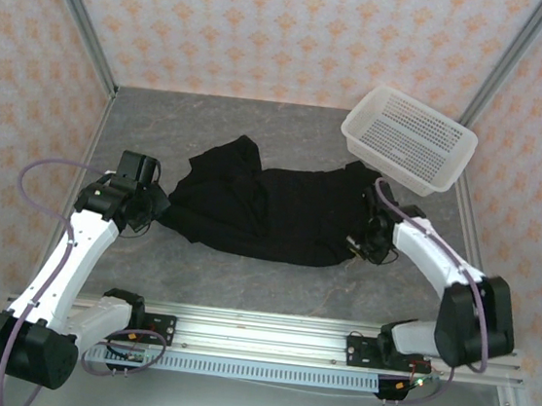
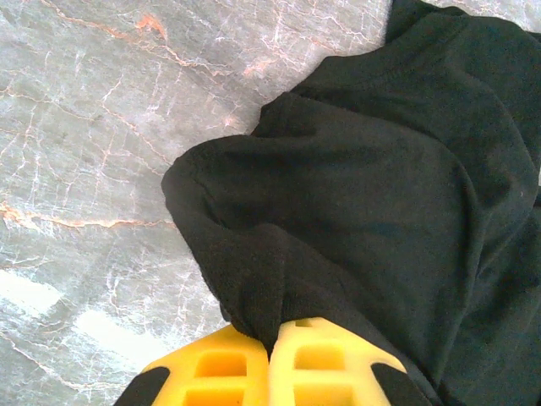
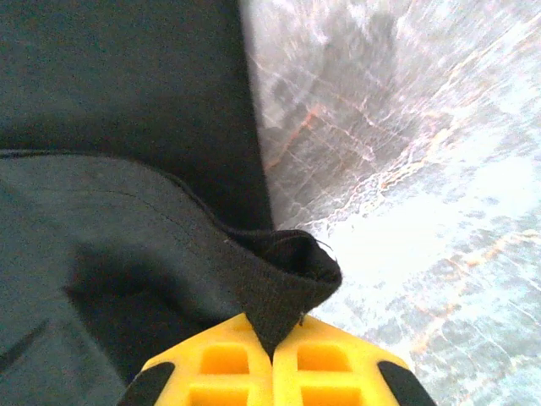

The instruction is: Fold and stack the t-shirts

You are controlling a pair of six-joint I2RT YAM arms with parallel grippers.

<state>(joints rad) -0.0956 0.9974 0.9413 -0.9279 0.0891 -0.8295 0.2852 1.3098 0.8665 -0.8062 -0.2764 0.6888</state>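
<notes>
A black t-shirt (image 1: 261,207) lies crumpled across the middle of the grey table, no print showing. My left gripper (image 1: 149,207) is at its left end, and in the left wrist view its yellow fingers (image 2: 228,365) are shut on a fold of the black t-shirt (image 2: 355,186). My right gripper (image 1: 363,239) is at the shirt's right end. The right wrist view has its yellow fingers (image 3: 325,364) pinched on a hemmed corner of the t-shirt (image 3: 127,245).
A white perforated basket (image 1: 411,138) stands at the back right, close behind the right arm. Patterned walls enclose the table (image 1: 272,282) on three sides. Bare marbled tabletop lies in front of the shirt and at the back left.
</notes>
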